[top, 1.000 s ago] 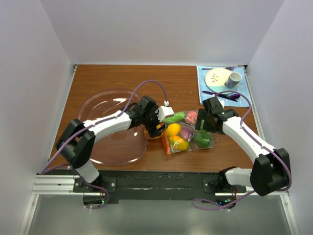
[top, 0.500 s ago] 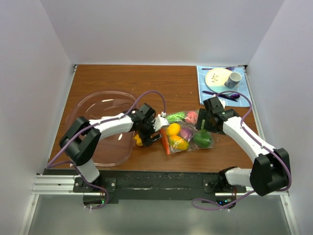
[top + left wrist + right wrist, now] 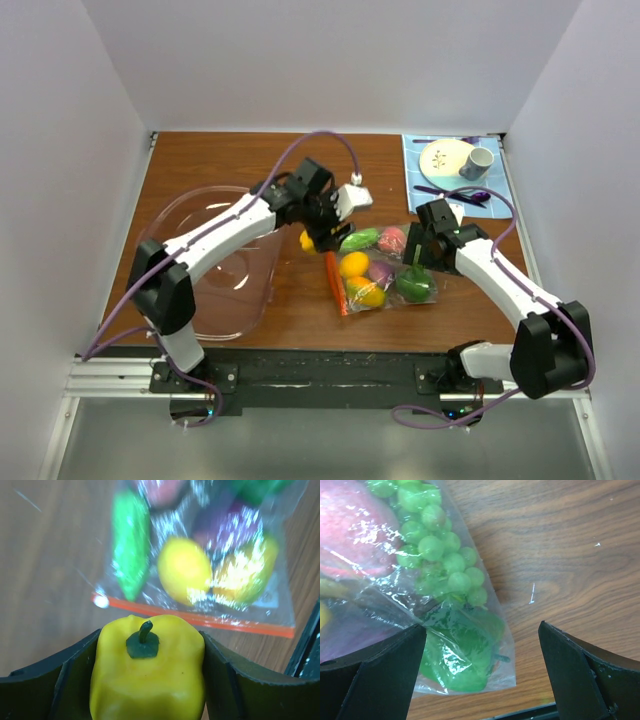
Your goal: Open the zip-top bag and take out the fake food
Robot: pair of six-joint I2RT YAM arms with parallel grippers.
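Between the fingers of the left claw [image 3: 148, 682], a yellow pepper [image 3: 147, 667] fills the gap and touches both sides; the frame's edge cuts off its lower part. The pepper is outside the zip-top bag [image 3: 378, 272], near the orange-red zip strip [image 3: 210, 621]. Glare and blur leave it unclear whether the strip is sealed. The bag lies flat on the counter [image 3: 230, 160] between the two arms, with yellow, green, purple and pink-red pieces inside. The right claw [image 3: 481, 672] stands wide and holds nothing, its jaws astride the bag's corner with the green grapes [image 3: 437, 540]. Bare wood lies behind the bag. A clear bowl [image 3: 232, 295] sits toward the left edge, and a blue mat [image 3: 418, 170] lies at the back right corner.
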